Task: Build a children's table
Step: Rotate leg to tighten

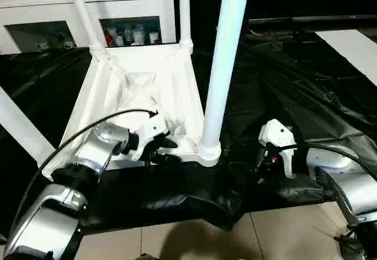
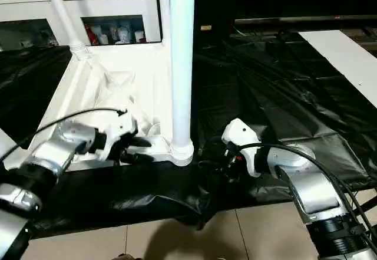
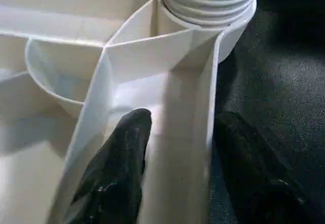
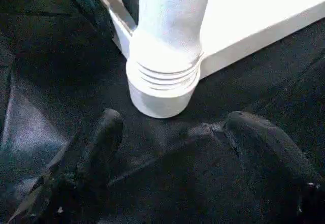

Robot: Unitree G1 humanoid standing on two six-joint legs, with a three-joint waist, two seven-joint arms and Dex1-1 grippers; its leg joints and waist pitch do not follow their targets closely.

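Both my forearms come first, silver, low in the head view. My left gripper [image 1: 158, 148] straddles the near rim of the tabletop [image 1: 141, 95]: one finger inside on the ribs, the other outside on the black sheet [image 1: 283, 95], narrow around the wall, though I cannot tell if they press it. My right gripper [image 4: 167, 132] is about half open and holds nothing, low on the sheet just beside the near right leg [image 1: 221, 65].

Tabletop lies upside down on the sheet, legs up. I judge it light, stiff and smooth, so slippery; thin rim and ribs give the best hold. A leg is long and would tip the whole piece if pulled high, so better to take it low, near the ribbed socket [image 4: 162, 82].

Behind stands a cabinet [image 1: 88, 6]. Folds of the sheet near my right fingers [image 4: 254, 137] may catch.
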